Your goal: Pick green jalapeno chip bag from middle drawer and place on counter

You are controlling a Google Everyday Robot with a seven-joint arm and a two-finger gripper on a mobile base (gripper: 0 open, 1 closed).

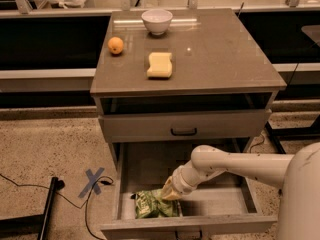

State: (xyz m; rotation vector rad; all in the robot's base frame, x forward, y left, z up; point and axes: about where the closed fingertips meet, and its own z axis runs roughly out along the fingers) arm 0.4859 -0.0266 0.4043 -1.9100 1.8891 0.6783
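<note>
The green jalapeno chip bag (150,205) lies crumpled on the floor of the open middle drawer (257,204), near its front left. My gripper (169,191) reaches down into the drawer from the right on a white arm and sits right at the bag's upper right edge, touching or nearly touching it. The counter (220,54) is the grey-brown cabinet top above.
On the counter stand a white bowl (156,21), an orange (115,45) and a yellow sponge (160,65). The upper drawer front with a black handle (183,132) is shut. Cables and a blue tape cross (93,180) lie on the speckled floor at left.
</note>
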